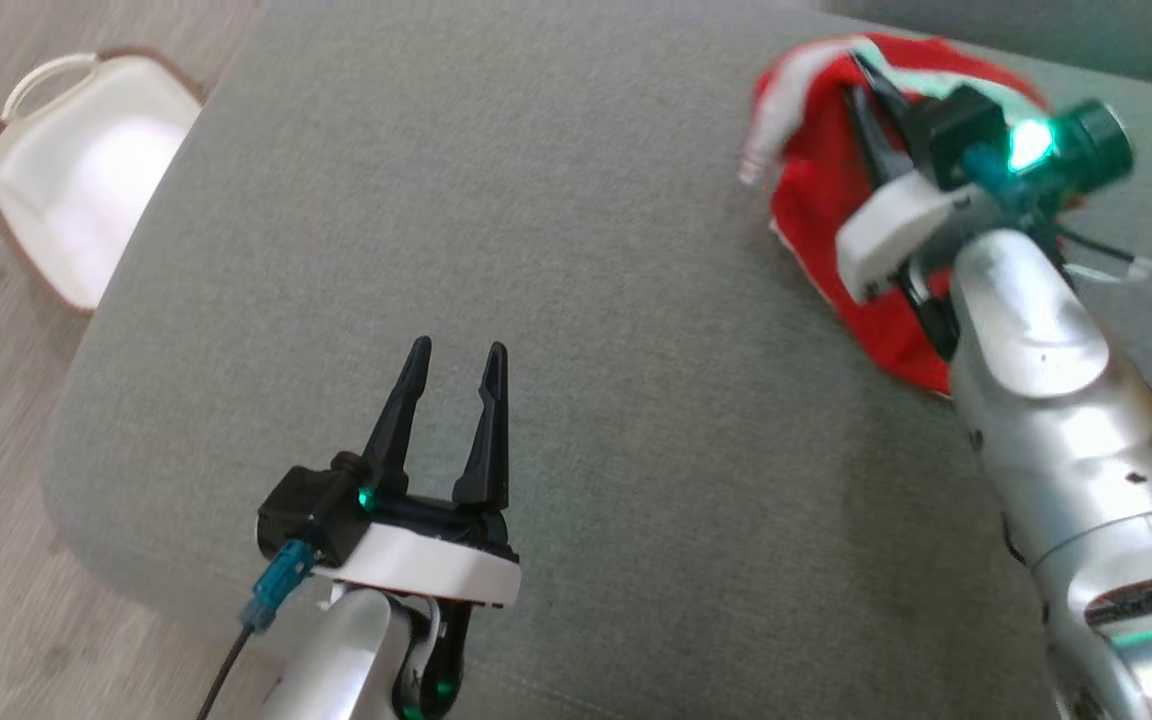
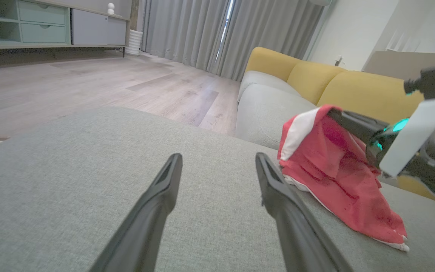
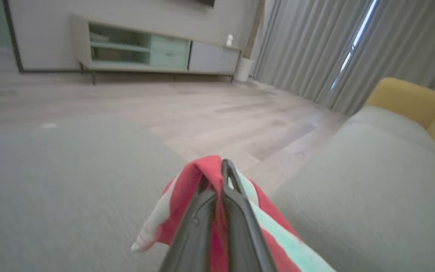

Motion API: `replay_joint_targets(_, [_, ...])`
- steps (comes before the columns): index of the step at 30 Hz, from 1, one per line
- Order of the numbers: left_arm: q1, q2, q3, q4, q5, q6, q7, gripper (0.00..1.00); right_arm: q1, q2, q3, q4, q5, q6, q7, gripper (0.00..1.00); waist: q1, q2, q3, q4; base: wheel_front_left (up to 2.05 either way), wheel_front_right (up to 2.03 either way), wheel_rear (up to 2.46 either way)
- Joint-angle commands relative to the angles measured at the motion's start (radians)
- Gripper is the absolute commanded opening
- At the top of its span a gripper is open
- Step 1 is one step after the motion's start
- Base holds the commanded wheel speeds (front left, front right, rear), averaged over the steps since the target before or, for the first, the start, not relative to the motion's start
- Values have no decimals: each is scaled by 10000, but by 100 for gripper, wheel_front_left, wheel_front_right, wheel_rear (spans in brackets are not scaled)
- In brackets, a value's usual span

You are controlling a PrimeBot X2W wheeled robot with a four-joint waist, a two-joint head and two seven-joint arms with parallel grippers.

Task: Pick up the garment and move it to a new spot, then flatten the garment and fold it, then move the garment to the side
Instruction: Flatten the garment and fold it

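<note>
Garment [image 1: 808,210]: red, white bands along edges. Ottoman [image 1: 536,250]: plain grey weave. Basket [image 1: 36,200], far left: white, brown rim. Floor [image 2: 89,79]: pale wood grain. Sofa [image 2: 357,90] backs: mustard yellow.

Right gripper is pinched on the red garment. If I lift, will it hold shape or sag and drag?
Likely floppy: the red garment drapes in soft folds from the right gripper down to the grey cushion. Probably light, since a narrow pinch holds one peak up. Its lower edge lies on the cushion, so it may drag unless lifted high.
</note>
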Motion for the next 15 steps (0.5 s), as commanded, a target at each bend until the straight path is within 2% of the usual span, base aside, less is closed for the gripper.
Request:
replay_joint_targets(1, [-165,40,361,-203,104,-31,-95,100,-487,242,868,-753,1121,-9,-163,0,0,0,-273,-201,0,0,0])
replay_joint_targets(4, [-118,40,418,-133,142,-58,-95,100,-637,249,2343,-2533,3405,-9,-180,0,0,0,-507,-384,0,0,0])
replay_joint_targets(7, [-15,40,523,-84,202,-69,-95,100,-776,251,2525,-3854,4768,-9,-183,0,0,0,-746,-568,0,0,0])
replay_joint_targets(10, [136,40,697,-58,254,-102,-95,100,-773,252,2143,-4395,5510,-9,-185,0,0,0,-945,-788,0,0,0])
replay_joint_targets(15, [327,40,1009,-111,445,-210,-95,100,-212,245,717,-3723,5499,-9,-69,0,0,0,-1078,-1199,0,0,0])
